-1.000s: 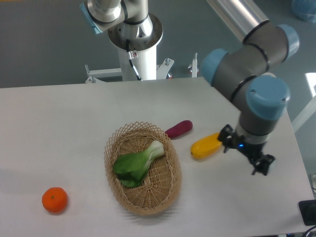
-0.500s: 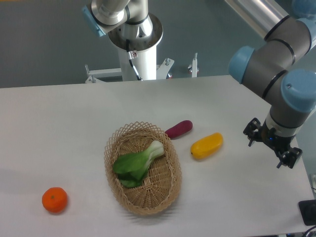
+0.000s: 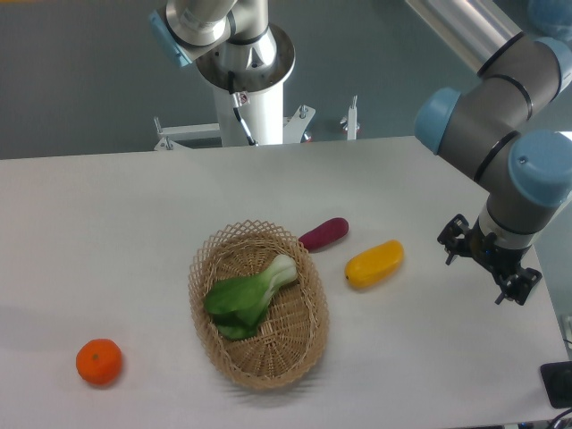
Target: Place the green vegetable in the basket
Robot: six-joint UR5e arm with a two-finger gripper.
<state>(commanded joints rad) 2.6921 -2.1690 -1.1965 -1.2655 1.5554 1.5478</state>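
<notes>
The green vegetable (image 3: 246,298), with dark leaves and a pale stalk, lies inside the oval wicker basket (image 3: 304,349) at the centre of the table. Its stalk points to the upper right. My gripper (image 3: 489,261) hangs at the right side of the table, well to the right of the basket and of the yellow vegetable. Its two black fingers stand spread apart with nothing between them. It is partly hidden under the arm's wrist.
A purple-red oblong vegetable (image 3: 323,233) lies just outside the basket's upper right rim. A yellow oblong vegetable (image 3: 374,264) lies right of the basket. An orange (image 3: 98,361) sits at the front left. The arm's base column (image 3: 246,85) stands behind the table.
The gripper moved right, away from the yellow vegetable, to the table's right side, and has barely moved in the last half second. The green vegetable stayed in the basket.
</notes>
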